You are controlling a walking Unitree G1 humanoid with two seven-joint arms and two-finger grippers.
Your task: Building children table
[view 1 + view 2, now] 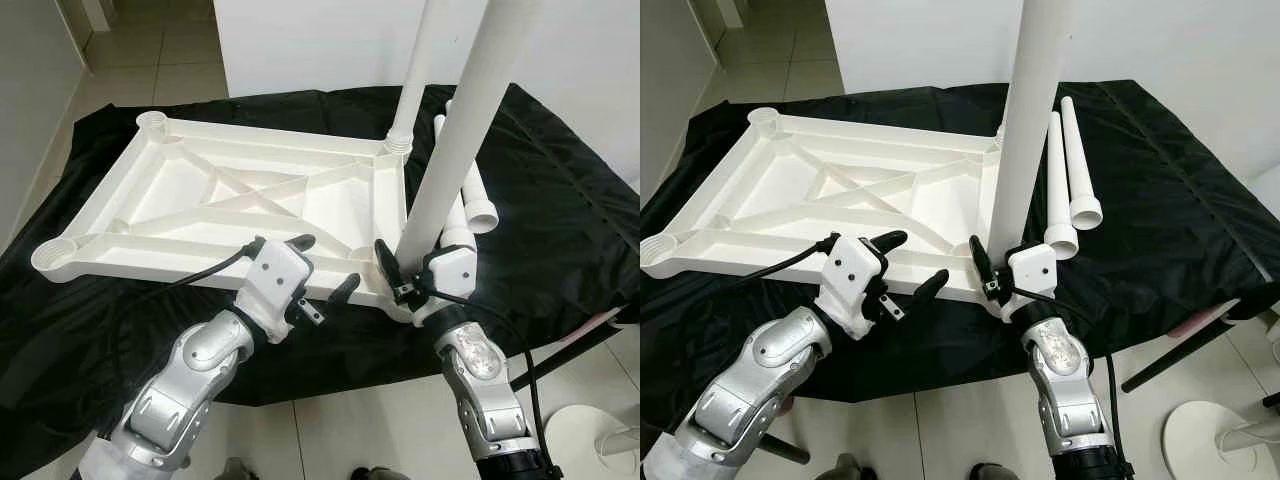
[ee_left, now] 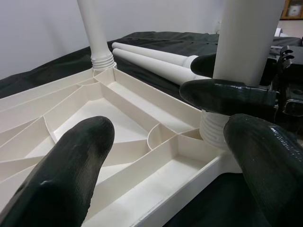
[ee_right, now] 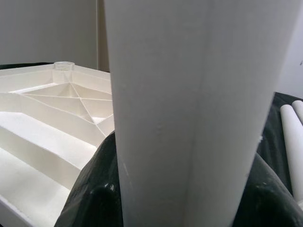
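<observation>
Nearest, the right pincer point(image 1: 1002, 262) is clamped on a white leg point(image 1: 1025, 140) standing upright in the near corner socket of the upturned tabletop point(image 1: 840, 205). The left pincer point(image 1: 908, 262) hovers apart beside it. Likely next: seat this leg fully, then fetch the two spare legs point(image 1: 1070, 165) lying on the black-draped counter point(image 1: 1180, 200) beyond.

Upright legs point(image 1: 455, 120) (obstacles) beside tabletop point(image 1: 250, 195)

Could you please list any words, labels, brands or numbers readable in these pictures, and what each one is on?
None can be read.
The upturned white tabletop, the standing legs and the two loose legs are plain and unmarked.
The black cloth bears no print.
The left gripper and right gripper housings show no legible marking.
</observation>
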